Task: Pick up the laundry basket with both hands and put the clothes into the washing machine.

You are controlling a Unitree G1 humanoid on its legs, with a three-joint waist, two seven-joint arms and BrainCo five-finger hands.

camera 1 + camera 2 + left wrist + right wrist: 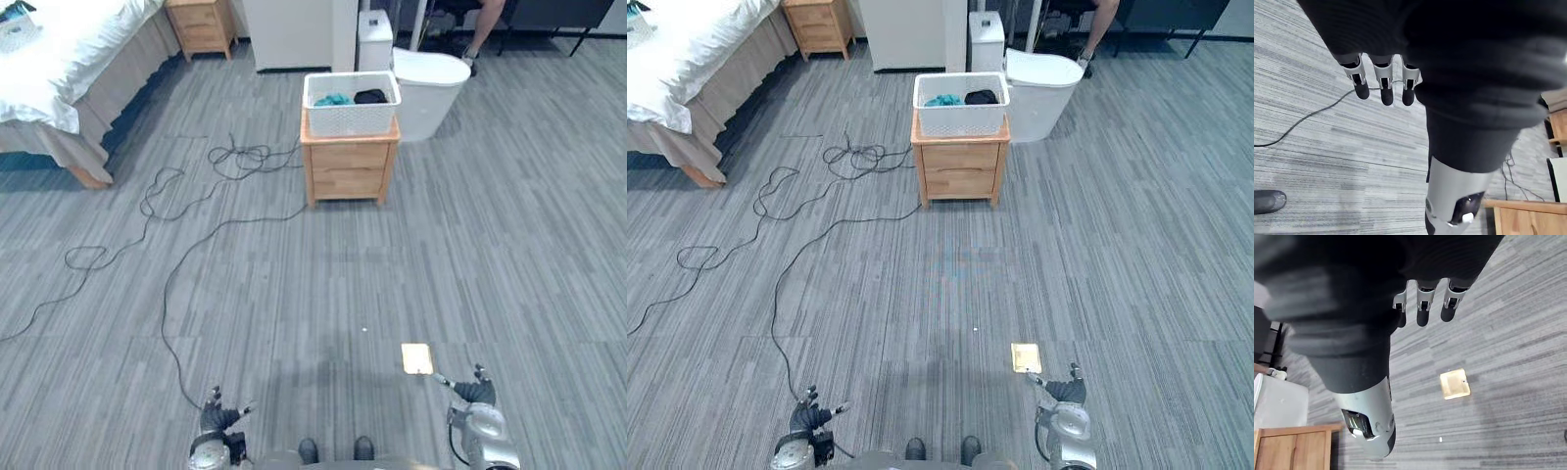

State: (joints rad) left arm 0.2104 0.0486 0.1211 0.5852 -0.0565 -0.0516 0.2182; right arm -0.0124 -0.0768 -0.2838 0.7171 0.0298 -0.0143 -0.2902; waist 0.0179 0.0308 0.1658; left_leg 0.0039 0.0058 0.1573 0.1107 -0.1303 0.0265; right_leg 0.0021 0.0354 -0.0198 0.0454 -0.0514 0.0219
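In the left eye view the left hand (221, 421) and the right hand (472, 394) hang low over the grey plank floor (294, 294). They are well apart from each other, and both are empty with loosely spread fingers. Far ahead of both hands, roughly midway between them, the white laundry basket (351, 119) sits on a small wooden counter (349, 168). A teal garment (333, 99) and a black garment (370, 96) lie inside the basket. A brass floor plate (416, 358) lies just ahead of the right hand. Behind the counter, toward the right hand's side, stands a white toilet.

In the right eye view a bed (696, 44) with white bedding lies far ahead on the left hand's side, with a wooden nightstand (818, 24) beyond it. A person's leg (1099, 24) shows past the toilet.

In the left wrist view the left hand's fingers (1382, 90) are straight and slightly apart, holding nothing, with the thumb set apart from them. A corner of the counter shows past the thumb.

In the right wrist view the right hand's fingers (1421, 313) are likewise straight, parted and empty. The brass floor plate lies on the floor near the fingertips, and the counter is farther off beyond the thumb.
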